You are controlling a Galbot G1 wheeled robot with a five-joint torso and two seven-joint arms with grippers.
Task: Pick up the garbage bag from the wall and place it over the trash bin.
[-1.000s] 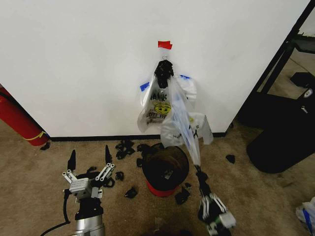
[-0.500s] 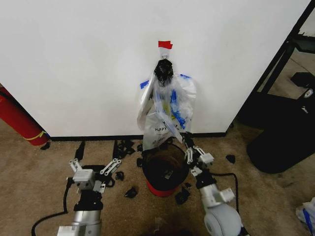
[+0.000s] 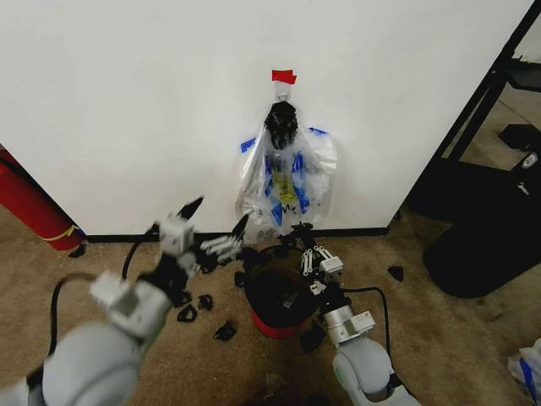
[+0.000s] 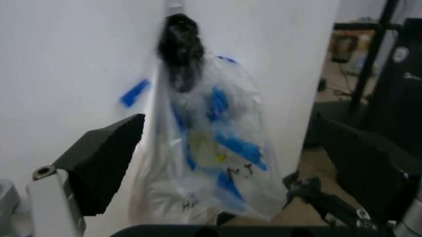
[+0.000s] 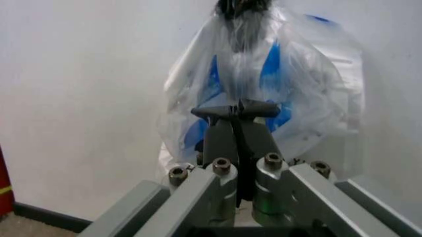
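Observation:
A bunch of see-through bags with blue trim hangs from a black clip [image 3: 281,123] on the white wall [image 3: 127,110], under a piece of red tape [image 3: 284,76]. The garbage bag [image 3: 287,182] [image 5: 310,94] [image 4: 224,148] is the front one and hangs slack against the wall. My right gripper [image 3: 301,229] [image 5: 237,108] is at its lower edge, shut, holding nothing. My left gripper [image 3: 223,211] [image 4: 230,121] is raised to the left of the bags, open and apart from them. The trash bin [image 3: 275,326], dark inside with a red lower body, stands on the carpet below.
A long red cylinder [image 3: 34,207] leans at the far left by the black skirting strip [image 3: 152,238]. Black scraps [image 3: 224,331] lie on the carpet around the bin. A black stand and dark equipment [image 3: 486,220] fill the right side.
The right gripper came forward to the bag's bottom edge, and the stretched bag fell slack against the wall. The left arm rose a little and moved toward the bags, still open.

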